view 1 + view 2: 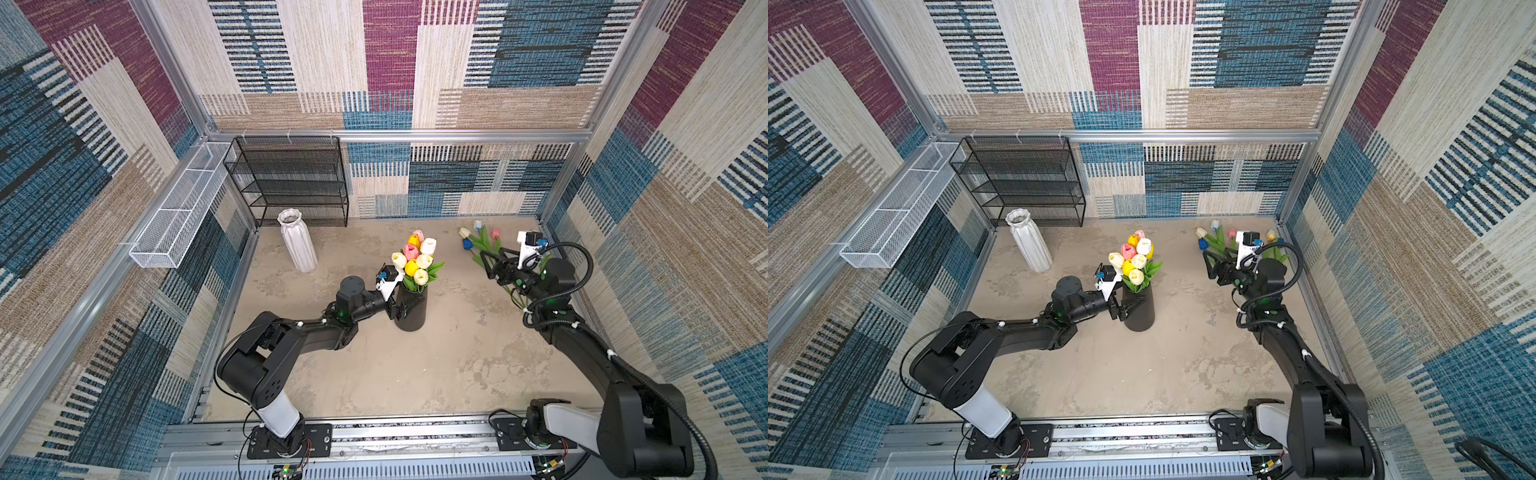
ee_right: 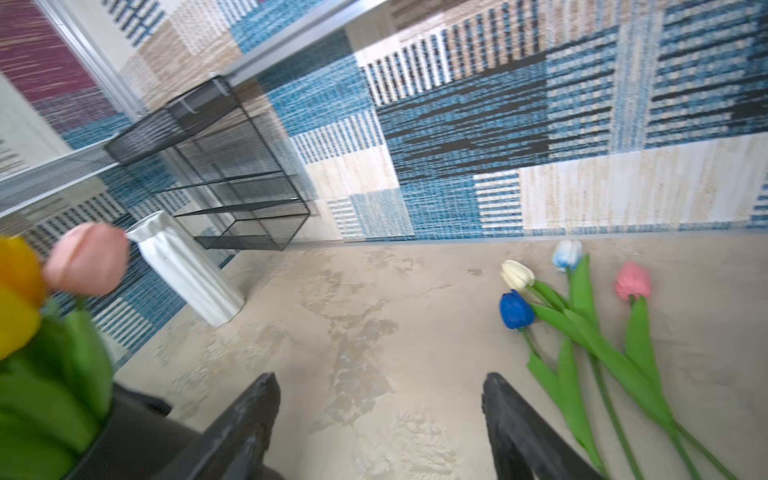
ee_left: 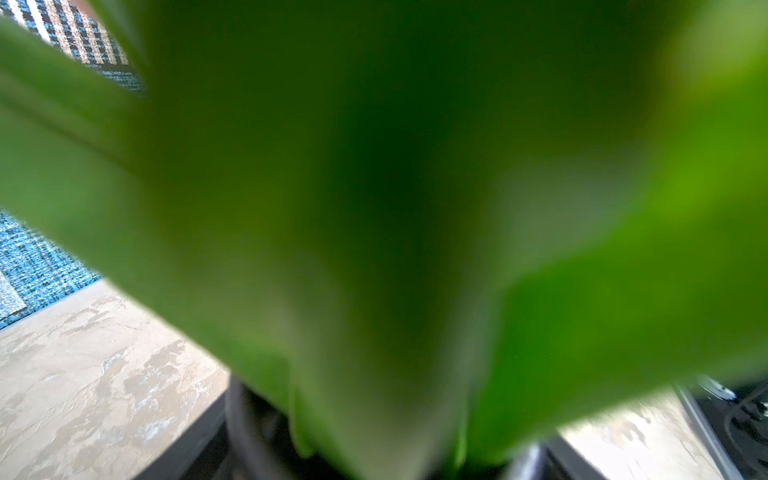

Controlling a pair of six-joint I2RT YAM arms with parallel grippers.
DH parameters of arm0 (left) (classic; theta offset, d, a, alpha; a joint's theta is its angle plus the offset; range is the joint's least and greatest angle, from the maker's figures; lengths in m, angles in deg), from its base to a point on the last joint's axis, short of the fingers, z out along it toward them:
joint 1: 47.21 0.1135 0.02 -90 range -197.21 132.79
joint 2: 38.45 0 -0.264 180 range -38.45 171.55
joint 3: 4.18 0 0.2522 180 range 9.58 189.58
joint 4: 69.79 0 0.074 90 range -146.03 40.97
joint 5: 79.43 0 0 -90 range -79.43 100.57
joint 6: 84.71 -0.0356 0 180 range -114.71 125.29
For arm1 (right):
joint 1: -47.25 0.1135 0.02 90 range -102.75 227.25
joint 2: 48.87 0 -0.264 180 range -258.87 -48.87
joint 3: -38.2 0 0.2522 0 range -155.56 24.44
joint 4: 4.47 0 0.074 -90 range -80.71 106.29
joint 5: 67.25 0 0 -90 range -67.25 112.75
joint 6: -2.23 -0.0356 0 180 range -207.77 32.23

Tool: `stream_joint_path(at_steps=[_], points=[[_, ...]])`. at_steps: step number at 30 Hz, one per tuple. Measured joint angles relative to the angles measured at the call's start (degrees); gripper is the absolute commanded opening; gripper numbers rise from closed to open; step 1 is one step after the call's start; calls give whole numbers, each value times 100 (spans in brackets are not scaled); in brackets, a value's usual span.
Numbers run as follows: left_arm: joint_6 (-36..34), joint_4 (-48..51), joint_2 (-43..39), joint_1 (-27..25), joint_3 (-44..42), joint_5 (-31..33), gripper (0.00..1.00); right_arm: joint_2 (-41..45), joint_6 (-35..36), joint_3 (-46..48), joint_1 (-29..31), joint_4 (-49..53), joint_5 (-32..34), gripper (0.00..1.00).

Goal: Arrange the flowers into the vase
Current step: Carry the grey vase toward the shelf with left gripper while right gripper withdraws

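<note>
A: Left arm?
B: Elbow folded; left gripper (image 1: 1128, 309) lay level against the matte cylindrical black vase (image 1: 411, 313), frame centre. Grip unclear.
A: Right arm?
B: Stretched toward the upper right; right gripper (image 2: 380, 378) had its jaws spread, empty.
A: Flowers?
B: Glossy bunched tulips (image 1: 417, 257) stood in that vase; loose tulips (image 1: 482, 243) lay upper right.

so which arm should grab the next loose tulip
Right. The right gripper, open and empty, hangs next to the loose tulips on the table; the left gripper is at the black vase, farther from them.

overhead pair; wrist views near flowers (image 3: 374, 216)
</note>
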Motion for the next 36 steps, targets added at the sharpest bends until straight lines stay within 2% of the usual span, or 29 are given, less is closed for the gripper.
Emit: stream_joint_path(at_steps=[3, 5, 13, 20, 27, 30, 36], points=[[0, 0, 0, 2, 0, -11, 61, 365, -28, 568, 208, -695, -125, 82], [-4, 15, -13, 2, 0, -11, 53, 509, -15, 815, 354, -1012, -208, 82], [11, 157, -68, 85, 31, -138, 45, 960, 507, 1377, 872, -1617, -474, 86], [157, 210, 63, 151, 212, -254, 38, 1005, 699, 1530, 925, -1751, -319, 86], [109, 640, 24, 162, 422, -295, 27, 1054, 787, 1648, 927, -1818, -105, 87], [103, 811, -22, 162, 461, -310, 18, 1062, 787, 1683, 927, -1821, -31, 87], [98, 1047, -133, 162, 483, -323, 15, 1075, 807, 1705, 927, -1823, 81, 87]])
